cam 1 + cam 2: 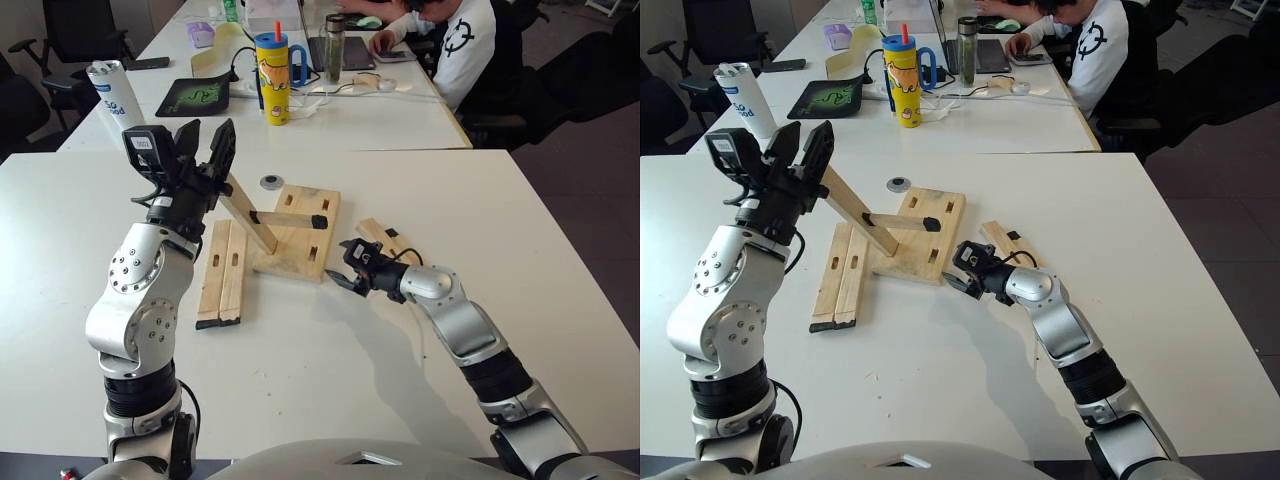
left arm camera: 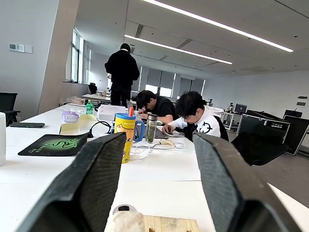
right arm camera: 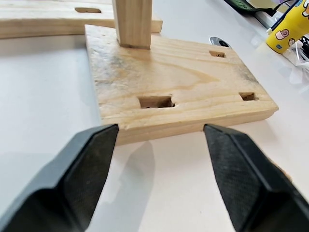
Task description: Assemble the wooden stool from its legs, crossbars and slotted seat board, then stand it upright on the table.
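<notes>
Table is bearing the board; right gripper, jaws apart, is facing its 4 o'clock edge: clamp squarely. Left gripper, jaws apart, is straddling the leg.

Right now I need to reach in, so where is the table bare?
Bare: the near table between both arms, and the right side beyond the right gripper. Crowded: the middle, with seat board, paired slats, a loose piece and the left gripper above.

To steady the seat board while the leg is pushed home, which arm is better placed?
Right. The right gripper, open, sits low at the near edge of the seat board, facing it; the left gripper is up around the top of the leg.
</notes>
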